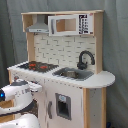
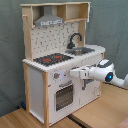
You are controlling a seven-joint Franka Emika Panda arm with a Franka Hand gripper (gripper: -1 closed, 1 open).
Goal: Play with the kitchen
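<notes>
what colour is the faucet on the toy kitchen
Black. The faucet shows best in the first exterior view, curving over the sink.

The kitchen (image 2: 50, 75) stands upright in both exterior views, a toy unit in white panels with light-wood side posts and top shelf. The worktop carries a black stovetop (image 1: 39, 65) with red rings and, beside it, a grey sink (image 1: 74, 74) with a curved black faucet (image 1: 84, 59) behind the basin. A pale back panel with a regular dotted pattern rises behind the worktop. A grey hood (image 2: 49, 20) hangs under the top shelf above the stovetop. In the second exterior view the oven door (image 2: 64, 96) is shut, with a dark window.
</notes>
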